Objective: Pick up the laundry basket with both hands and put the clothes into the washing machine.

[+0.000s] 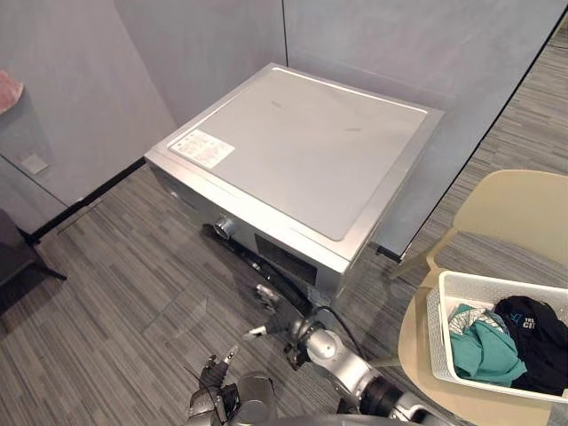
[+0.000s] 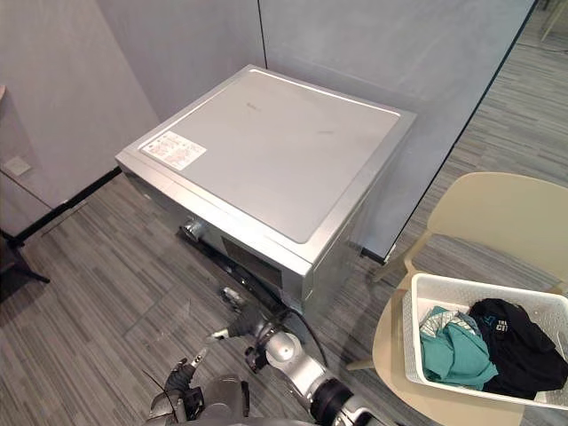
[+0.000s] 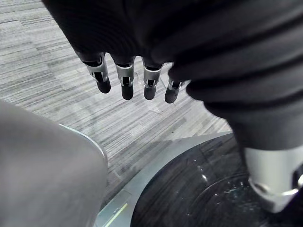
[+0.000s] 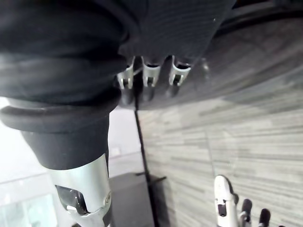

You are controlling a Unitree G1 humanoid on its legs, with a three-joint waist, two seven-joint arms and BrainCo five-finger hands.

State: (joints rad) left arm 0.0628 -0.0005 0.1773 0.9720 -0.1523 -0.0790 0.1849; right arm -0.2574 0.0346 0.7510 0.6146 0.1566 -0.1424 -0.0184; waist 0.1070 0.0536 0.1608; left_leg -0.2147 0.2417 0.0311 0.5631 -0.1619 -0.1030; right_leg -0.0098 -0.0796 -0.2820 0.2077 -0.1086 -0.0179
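Observation:
The silver washing machine [image 1: 302, 151] stands against the grey partitions. Its round door [image 1: 257, 262] of dark glass swings out from the front, low by the floor. My right hand [image 1: 277, 321] is at that door, fingers [image 4: 151, 78] straight with the tips against its dark surface. My left hand [image 1: 213, 377] hangs open a little nearer me over the carpet, fingers [image 3: 127, 80] relaxed and holding nothing, with the door [image 3: 199, 189] just below them. The white laundry basket [image 1: 461, 282] sits on a beige chair [image 1: 524, 209] at the right, holding teal clothes [image 1: 484, 351] and black clothes [image 1: 537, 342].
Grey partition walls [image 1: 373, 35] close in behind and left of the machine. A black stand [image 1: 18, 253] is at the far left on the striped grey carpet [image 1: 115, 293]. The chair with the basket is close to the machine's right front corner.

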